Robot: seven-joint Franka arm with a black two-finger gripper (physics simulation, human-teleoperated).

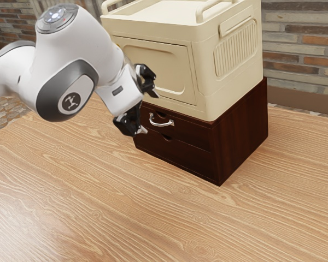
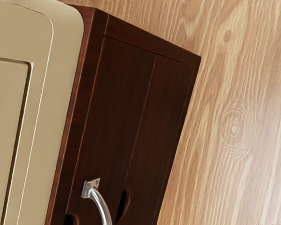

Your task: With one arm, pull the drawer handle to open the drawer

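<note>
no text is legible; the arm [image 1: 82, 46] bears what seems a logo [image 1: 71, 101].

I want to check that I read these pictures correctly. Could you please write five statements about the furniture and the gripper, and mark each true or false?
1. The cream plastic cabinet stands on the dark brown wooden cabinet. True.
2. The curved silver metal handle is on the cream cabinet. False: it is on the brown cabinet's upper drawer.
3. The upper drawer is pulled out. False: it is shut.
4. The black two-finger gripper is open. True.
5. The brown cabinet stands on a light wooden table. True.
</note>
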